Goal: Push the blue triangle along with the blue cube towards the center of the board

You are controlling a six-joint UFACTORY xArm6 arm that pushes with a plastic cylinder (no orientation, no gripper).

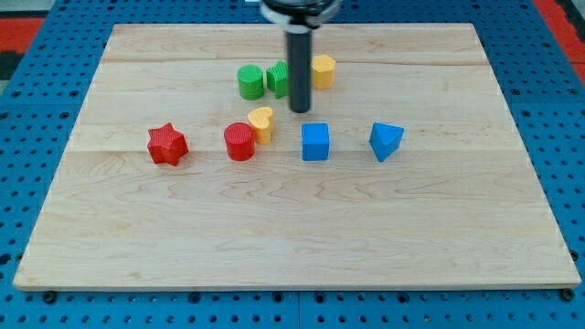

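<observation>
- The desk [292,238] is a pale wooden board on a blue pegboard; every place below is given relative to the blue cube [315,142], which sits near the board's middle, a little toward the view's top.
- The rod ends in my tip [300,111], just above the blue cube and slightly to its left, apart from it. There are no jaws on this rig, so nothing is held.
- The blue triangle [386,141] lies to the cube's right, level with it, with a gap between.
- Step in hand, as I judge it: approach, with neither blue block touched yet. The next move calls for bringing my tip round to the triangle's far right side, then pushing leftward so it meets the cube.
- Left of the cube stand a yellow heart [261,122] touching a red cylinder [239,142]; these could be struck if the push overruns.
- Farther left is a red star [167,144].
- Above the cube sit a green cylinder [249,81], a green block [278,79] partly hidden by the rod, and a yellow block [323,70].
</observation>
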